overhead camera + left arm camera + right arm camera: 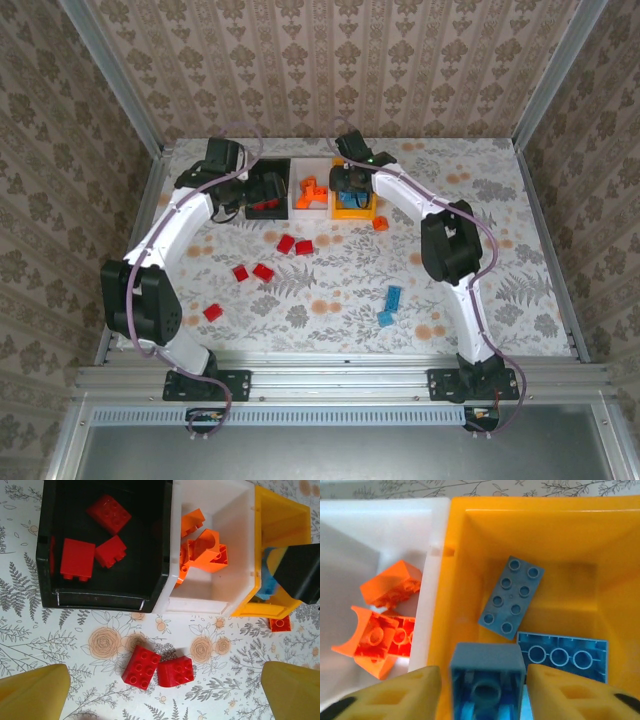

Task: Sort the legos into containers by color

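Observation:
Three containers stand side by side at the back: a black bin (270,168) with red legos (77,559), a white bin (300,206) with orange legos (205,550), and an orange-yellow bin (535,530). My right gripper (484,677) is inside the yellow bin, open, with a light blue brick (487,662) between its fingers and a narrow gap on each side. At least three more blue legos (511,597) lie on that bin's floor. My left gripper (165,690) hangs wide open above two red bricks (141,667) in front of the black bin.
Loose on the floral table (450,260) lie further red bricks (263,271), one more red brick (213,312) at the near left, two blue bricks (394,297) at the near right, and an orange brick (381,223) beside the yellow bin. Wallpapered walls close in the table.

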